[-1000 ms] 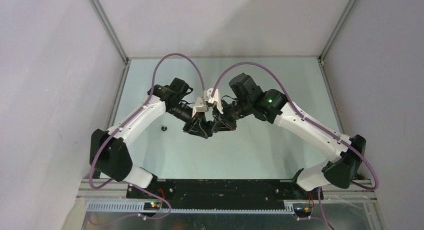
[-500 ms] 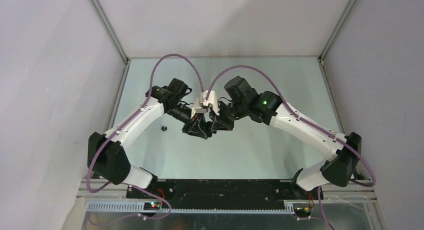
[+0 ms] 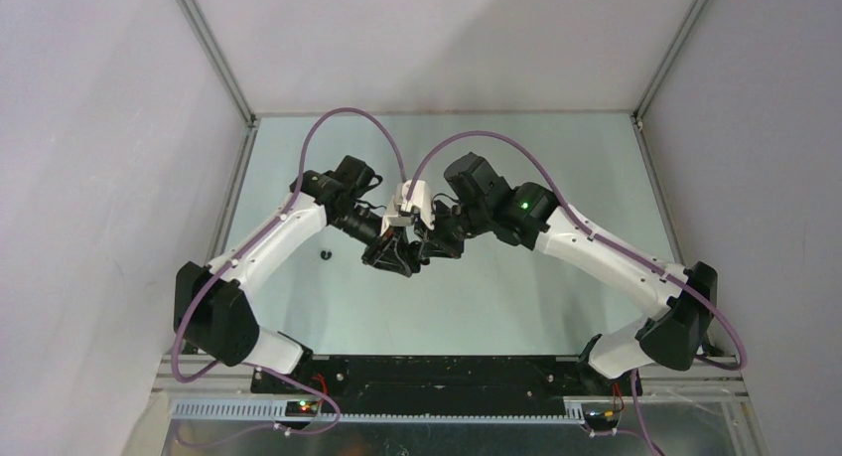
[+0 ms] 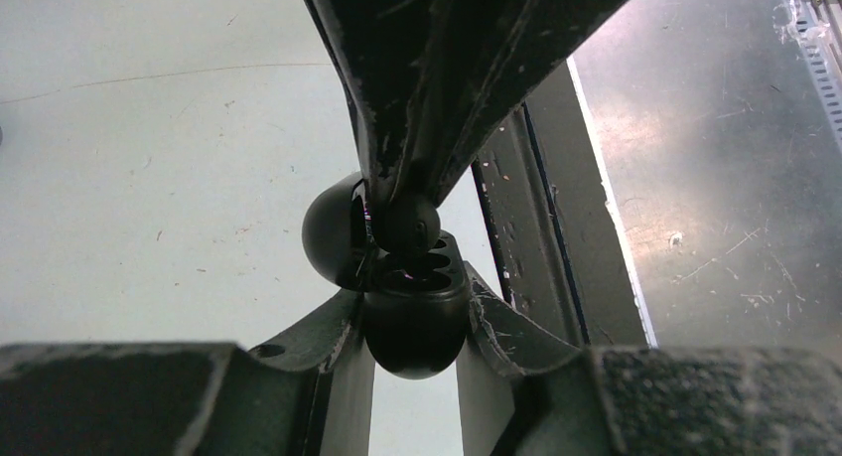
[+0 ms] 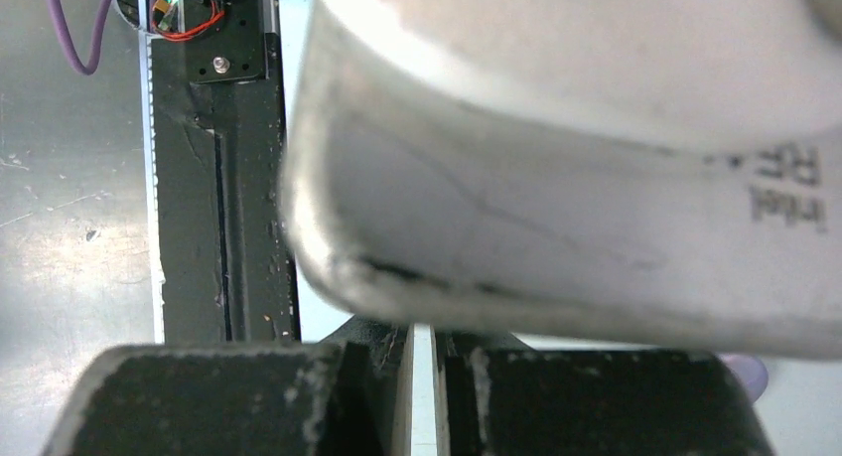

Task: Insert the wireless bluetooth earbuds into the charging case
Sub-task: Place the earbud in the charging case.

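Two white arms meet tip to tip over the middle of a pale green table (image 3: 516, 287). The left gripper (image 3: 395, 258) is clamped on the open black charging case (image 4: 415, 322) (lid swung aside). The right gripper (image 3: 425, 249) pinches a black earbud (image 4: 405, 226) that seems to touch the case's socket. A second black earbud (image 3: 324, 253) lies loose on the table to the left.

We bow both arms inward, elbows out, left arm (image 3: 273, 232) and right arm (image 3: 596, 252) meeting tip to tip. Our left gripper (image 3: 397, 259) clamps the case (image 4: 415, 322) between its fingers (image 4: 328, 339). Our right gripper (image 3: 425, 252) angles down onto it, pinching a black earbud (image 4: 405, 225).
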